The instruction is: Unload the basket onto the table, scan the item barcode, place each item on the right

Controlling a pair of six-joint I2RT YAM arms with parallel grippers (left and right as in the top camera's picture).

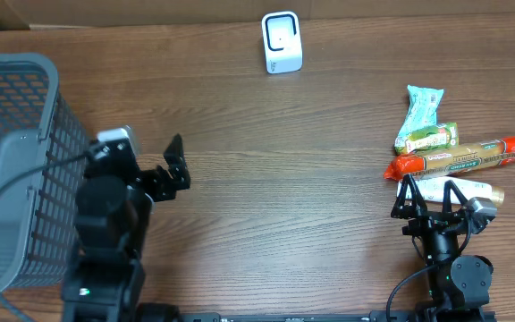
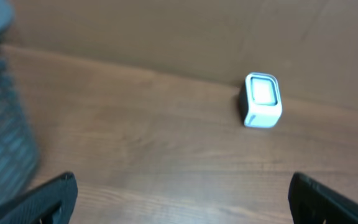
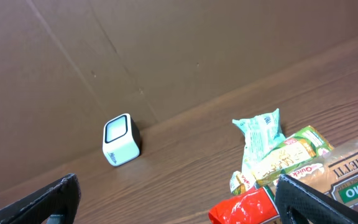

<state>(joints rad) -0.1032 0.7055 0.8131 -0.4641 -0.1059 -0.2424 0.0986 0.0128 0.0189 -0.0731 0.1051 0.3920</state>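
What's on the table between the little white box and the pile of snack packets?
Nothing. Only bare wooden table lies between the white scanner box and the packets, as the overhead view shows.

Overhead top-down, wrists low, sharing scanner

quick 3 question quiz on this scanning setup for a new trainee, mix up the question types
1. True or false: the left gripper and the right gripper both stand open and empty.
2. The white scanner is: A) upright near the far edge of the table; B) held by the left gripper; C) under the right gripper.
3. Fill in: the spaghetti pack lies nearest the ____ gripper.
Key: 1 true; 2 A; 3 right.
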